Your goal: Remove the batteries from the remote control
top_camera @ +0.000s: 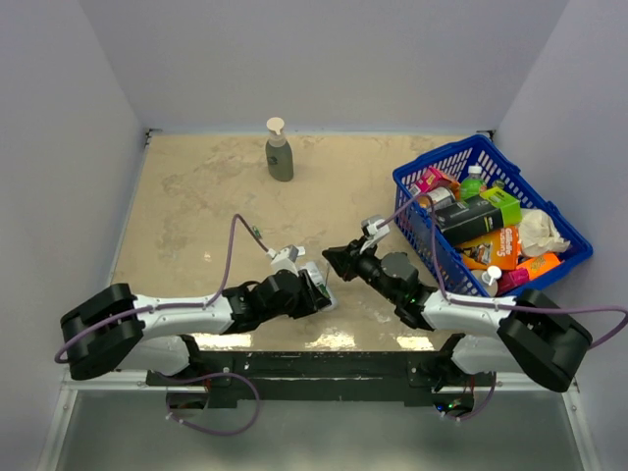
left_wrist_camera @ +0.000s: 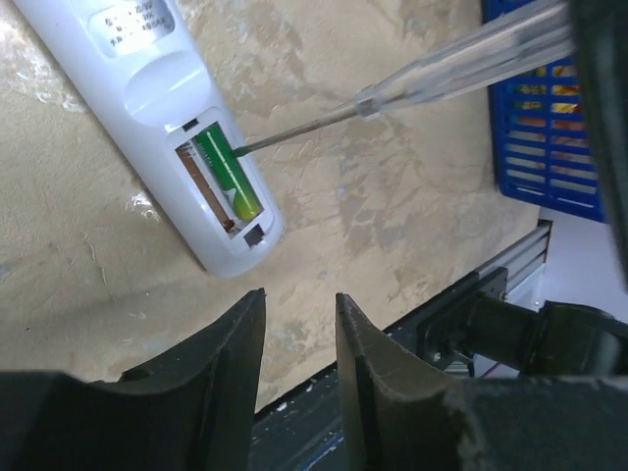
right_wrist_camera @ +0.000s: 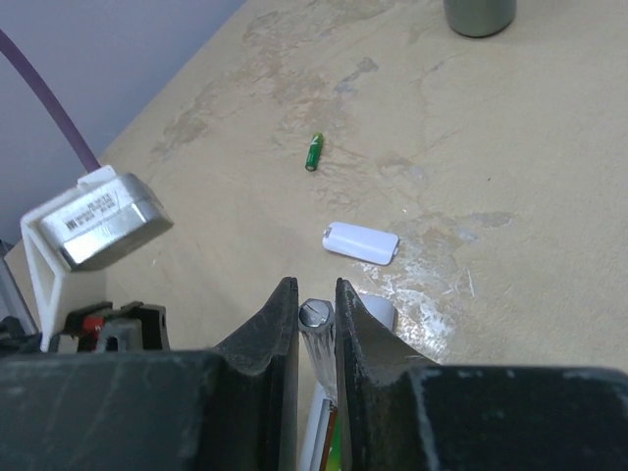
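The right fingers (right_wrist_camera: 278,329) clamp the screwdriver (left_wrist_camera: 461,64), its tip against the green battery (left_wrist_camera: 228,175) in the remote control (left_wrist_camera: 147,88), which lies by the middle of the near edge of the bench (left_wrist_camera: 392,216). The left fingers (left_wrist_camera: 235,343) hover beside it, narrowly parted and empty. Best to lever gently under the battery's end, lest the remote skid; a second battery (right_wrist_camera: 312,152) lies loose farther toward the far edge

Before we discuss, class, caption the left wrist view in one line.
Clear-handled metal screwdriver tip touches the slim green battery inside the open white plastic remote control.
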Controlling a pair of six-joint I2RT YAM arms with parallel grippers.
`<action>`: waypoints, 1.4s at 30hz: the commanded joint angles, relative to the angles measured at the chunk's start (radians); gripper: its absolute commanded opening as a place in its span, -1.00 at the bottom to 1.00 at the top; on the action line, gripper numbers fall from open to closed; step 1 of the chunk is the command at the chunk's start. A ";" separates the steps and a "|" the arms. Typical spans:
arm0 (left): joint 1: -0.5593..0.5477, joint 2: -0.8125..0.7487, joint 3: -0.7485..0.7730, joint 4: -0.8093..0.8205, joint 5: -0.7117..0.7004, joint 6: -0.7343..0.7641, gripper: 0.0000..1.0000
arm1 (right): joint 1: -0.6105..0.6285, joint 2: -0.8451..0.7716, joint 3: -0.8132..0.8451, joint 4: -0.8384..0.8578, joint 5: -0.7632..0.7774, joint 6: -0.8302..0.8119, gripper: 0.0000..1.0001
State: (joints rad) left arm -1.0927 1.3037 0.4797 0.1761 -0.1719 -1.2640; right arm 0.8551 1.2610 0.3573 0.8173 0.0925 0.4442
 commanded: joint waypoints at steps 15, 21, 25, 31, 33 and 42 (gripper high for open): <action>0.206 -0.104 0.011 -0.047 0.089 0.109 -0.32 | 0.015 0.078 -0.305 0.232 -0.086 0.214 -1.00; 0.205 -0.037 -0.033 0.036 0.129 0.097 -0.34 | 0.012 0.057 -0.334 0.221 -0.045 0.287 -1.00; 0.203 0.015 -0.035 0.059 0.140 0.100 -0.34 | 0.006 0.054 -0.346 0.229 -0.034 0.338 -1.00; 0.205 0.086 -0.021 0.089 0.158 0.107 -0.34 | -0.021 0.089 -0.343 0.215 -0.050 0.402 -1.00; 0.203 0.111 -0.015 0.103 0.163 0.112 -0.34 | -0.025 0.104 -0.345 0.223 -0.043 0.404 -1.00; 0.205 0.190 0.008 0.128 0.166 0.118 -0.43 | -0.045 0.144 -0.383 0.333 -0.085 0.419 -1.00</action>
State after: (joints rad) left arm -0.8902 1.4647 0.4667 0.2691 -0.0006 -1.1690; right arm 0.8021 1.3445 0.0975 1.2961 0.1368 0.6971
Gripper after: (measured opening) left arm 0.297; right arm 0.168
